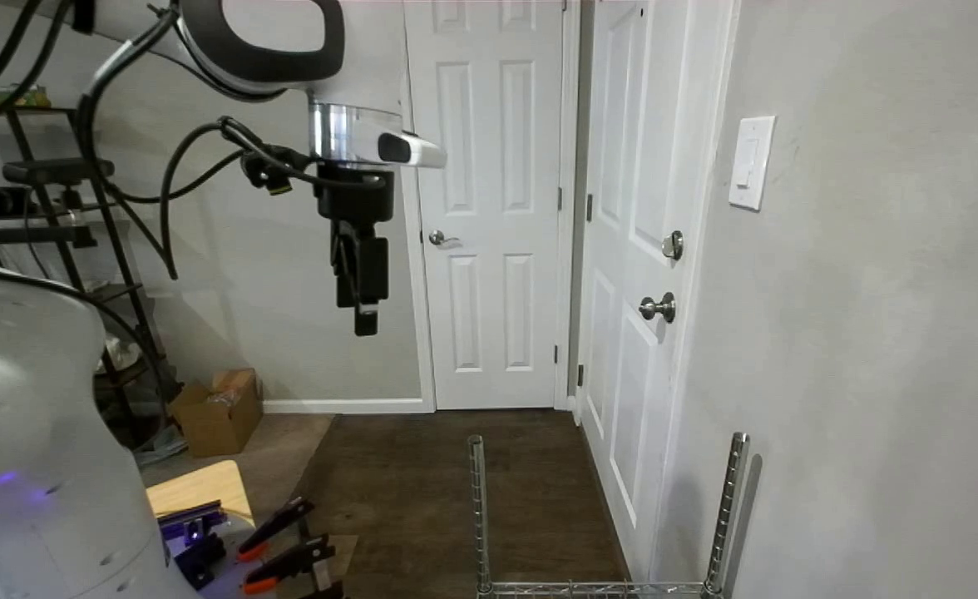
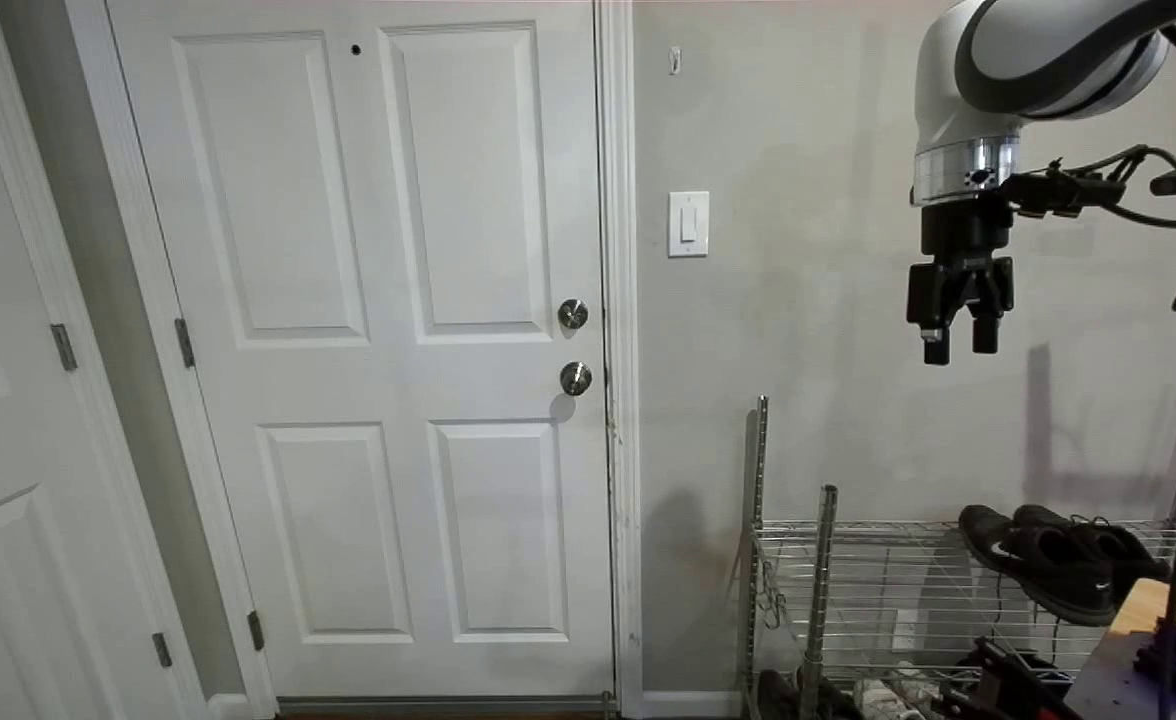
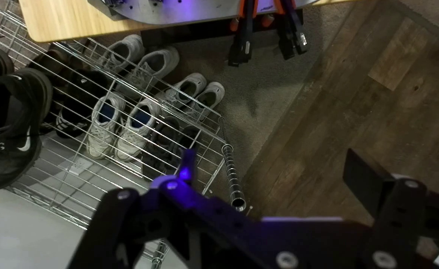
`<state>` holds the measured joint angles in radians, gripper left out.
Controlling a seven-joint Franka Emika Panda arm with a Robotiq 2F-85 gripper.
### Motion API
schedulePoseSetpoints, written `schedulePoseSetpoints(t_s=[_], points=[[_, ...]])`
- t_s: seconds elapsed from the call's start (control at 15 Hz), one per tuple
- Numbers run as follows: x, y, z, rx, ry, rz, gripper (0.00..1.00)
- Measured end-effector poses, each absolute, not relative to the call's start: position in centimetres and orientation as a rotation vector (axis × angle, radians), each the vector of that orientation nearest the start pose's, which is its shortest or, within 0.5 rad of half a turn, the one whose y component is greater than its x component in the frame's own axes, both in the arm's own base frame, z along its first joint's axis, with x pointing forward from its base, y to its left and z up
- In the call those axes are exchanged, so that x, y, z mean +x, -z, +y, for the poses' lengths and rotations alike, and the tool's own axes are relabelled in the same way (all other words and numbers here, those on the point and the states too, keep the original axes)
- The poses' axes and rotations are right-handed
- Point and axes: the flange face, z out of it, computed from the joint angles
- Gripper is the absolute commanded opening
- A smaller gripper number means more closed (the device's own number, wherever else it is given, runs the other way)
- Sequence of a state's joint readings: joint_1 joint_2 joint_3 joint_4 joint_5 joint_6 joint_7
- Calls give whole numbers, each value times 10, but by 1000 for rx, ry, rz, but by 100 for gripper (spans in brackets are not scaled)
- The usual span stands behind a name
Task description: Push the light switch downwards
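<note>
Okay, my hand [image 2: 961, 342] hangs spread and empty, the light switch [image 2: 688, 225] well apart from it and higher, on the wall [image 2: 798, 320]. It should rock lightly; I'd press its lower half, ungripped.

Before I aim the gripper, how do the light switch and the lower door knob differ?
The light switch is a white, upright rectangular plate; the lower door knob is round metal. The light switch sits on the wall, while the lower door knob sits lower, on the door. Neither touches the gripper.
</note>
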<state>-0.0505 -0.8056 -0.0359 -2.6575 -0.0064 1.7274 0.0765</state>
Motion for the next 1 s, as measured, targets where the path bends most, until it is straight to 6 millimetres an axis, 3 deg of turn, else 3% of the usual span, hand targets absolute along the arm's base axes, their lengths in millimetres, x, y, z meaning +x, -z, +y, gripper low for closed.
schedulePoseSetpoints(t_s=[0.2,0.47,1.0], points=[[309,-456,-41,-3079,-153,216,100],[348,-443,-59,-3069,-67,112,100],[462,-455,-56,-3122,58,-97,100]])
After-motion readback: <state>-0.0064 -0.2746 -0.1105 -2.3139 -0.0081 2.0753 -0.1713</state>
